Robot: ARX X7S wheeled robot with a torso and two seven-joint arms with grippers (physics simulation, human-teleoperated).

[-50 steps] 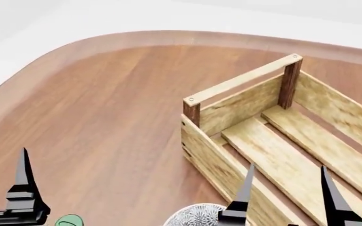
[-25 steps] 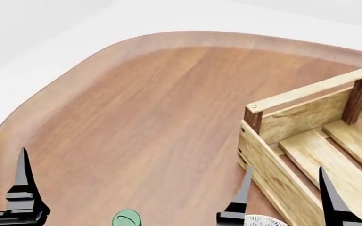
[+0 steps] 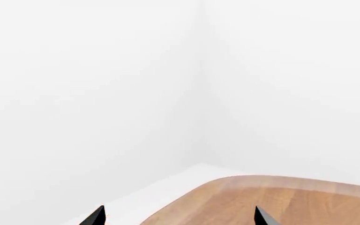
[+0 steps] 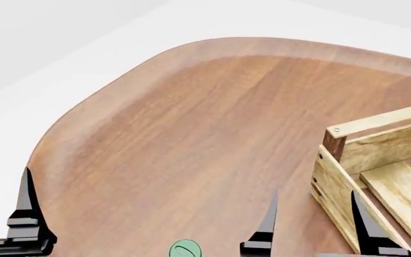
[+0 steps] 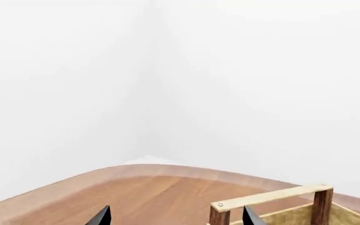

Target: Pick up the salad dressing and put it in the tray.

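Only a round green top, likely the salad dressing's cap, shows at the bottom edge of the head view; the rest is out of frame. It sits between my grippers, nearer the right one. The tray, a light-wood slatted crate with dark corner posts, stands at the right and also shows in the right wrist view. My right gripper is open and empty beside the crate's near left corner; in its wrist view the jaws stand wide apart. My left gripper is open and empty at the table's left; both fingers show in its wrist view.
The brown wooden table has a rounded far-left corner and a white surround. The crate's end wall and corner post rise just right of my right gripper.
The head view has swung left: the crate has slid to the right of the frame, the green top has shifted right, and the white patterned bowl has left the view. Both grippers stay open.
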